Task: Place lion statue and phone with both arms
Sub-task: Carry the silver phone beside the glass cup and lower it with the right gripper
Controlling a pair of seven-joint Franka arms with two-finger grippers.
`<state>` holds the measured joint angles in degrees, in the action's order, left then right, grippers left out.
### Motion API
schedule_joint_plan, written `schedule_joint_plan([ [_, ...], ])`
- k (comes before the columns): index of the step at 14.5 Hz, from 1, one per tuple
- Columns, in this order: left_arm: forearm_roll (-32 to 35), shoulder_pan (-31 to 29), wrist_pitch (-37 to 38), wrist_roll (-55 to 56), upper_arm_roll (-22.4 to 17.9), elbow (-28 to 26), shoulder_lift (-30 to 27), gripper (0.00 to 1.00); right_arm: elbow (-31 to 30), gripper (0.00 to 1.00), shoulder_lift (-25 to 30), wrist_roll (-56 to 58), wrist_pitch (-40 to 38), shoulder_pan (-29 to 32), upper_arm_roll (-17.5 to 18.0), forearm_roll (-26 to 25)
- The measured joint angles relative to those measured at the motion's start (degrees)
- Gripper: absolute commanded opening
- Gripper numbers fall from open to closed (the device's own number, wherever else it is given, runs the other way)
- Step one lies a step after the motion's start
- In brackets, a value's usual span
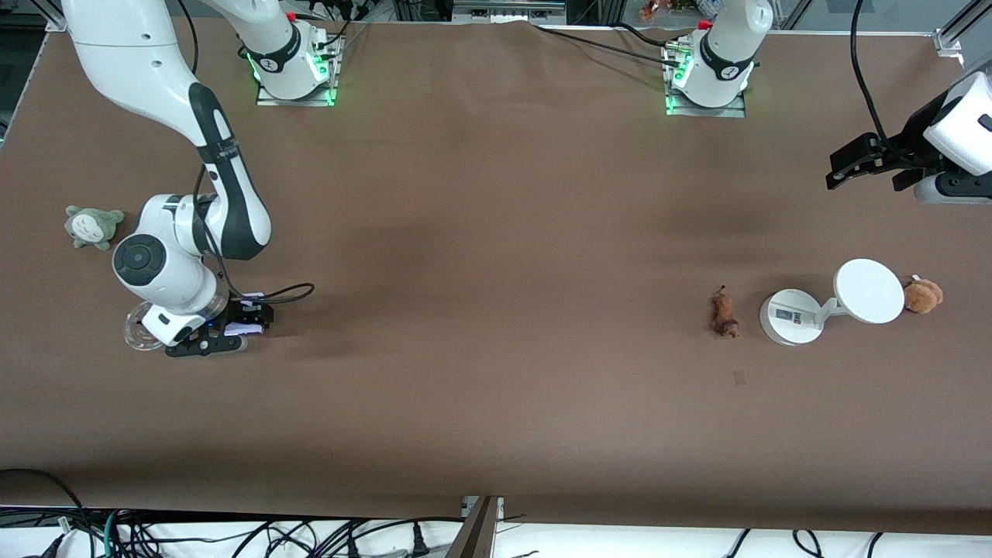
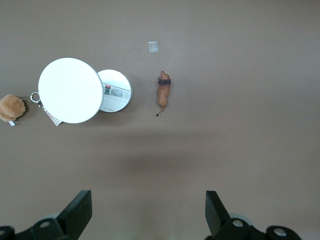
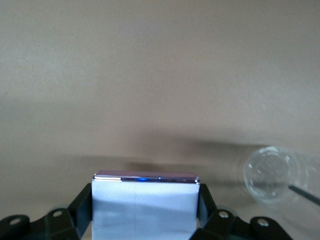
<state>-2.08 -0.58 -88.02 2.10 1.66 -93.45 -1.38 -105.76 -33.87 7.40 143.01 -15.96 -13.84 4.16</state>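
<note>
The lion statue (image 1: 725, 311), a small reddish-brown figurine, lies on the brown table toward the left arm's end; it also shows in the left wrist view (image 2: 163, 90). My left gripper (image 1: 864, 174) is open and empty, high over the table's edge at that end, its fingers (image 2: 80, 212) wide apart. The phone (image 3: 145, 207), a pale lavender-white slab, sits between the fingers of my right gripper (image 3: 146, 200), which is shut on its two sides. In the front view that gripper (image 1: 235, 327) is low over the table toward the right arm's end, with the phone (image 1: 246, 329) mostly hidden by it.
A white stand (image 1: 790, 316) with a round disc (image 1: 869, 291) stands beside the lion, with a tan plush toy (image 1: 922, 295) at the disc's edge. A clear drinking glass is beside the right gripper. A grey-green plush toy (image 1: 93, 226) lies farther from the camera than it.
</note>
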Motion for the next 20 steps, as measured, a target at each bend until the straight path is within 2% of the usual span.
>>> schedule_joint_plan([
  [5, 0.00, -0.14, -0.08, 0.01, -0.25, 1.71, 0.60, 1.00, 0.14, 0.13, -3.99, 0.00, 7.56, 0.22, 0.03, 0.01],
  [10, 0.00, -0.23, 0.70, 0.01, -0.27, 4.78, 2.60, 1.00, 0.90, 0.15, -5.06, 0.68, 8.95, 0.92, 0.02, 0.01],
  [11, 0.00, -0.23, 0.74, 0.01, -0.27, 4.89, 2.75, 1.00, 1.08, 0.38, -5.12, 0.87, 8.95, 1.14, 0.01, 0.01],
  [12, 0.00, -0.23, 0.81, 0.01, -0.27, 4.91, 2.80, 1.00, 1.24, 0.95, -5.25, 0.99, 8.96, 1.30, 0.02, 0.01],
  [13, 0.00, -0.24, 0.93, 0.01, -0.27, 4.91, 2.80, 1.00, 1.41, 1.00, -5.42, 1.04, 9.00, 1.39, 0.02, 0.18],
  [20, 0.00, -0.22, 3.93, 1.44, 0.04, 4.91, 3.64, 1.00, 2.48, 1.00, -5.60, 1.47, 9.07, 1.41, 0.06, 1.52],
])
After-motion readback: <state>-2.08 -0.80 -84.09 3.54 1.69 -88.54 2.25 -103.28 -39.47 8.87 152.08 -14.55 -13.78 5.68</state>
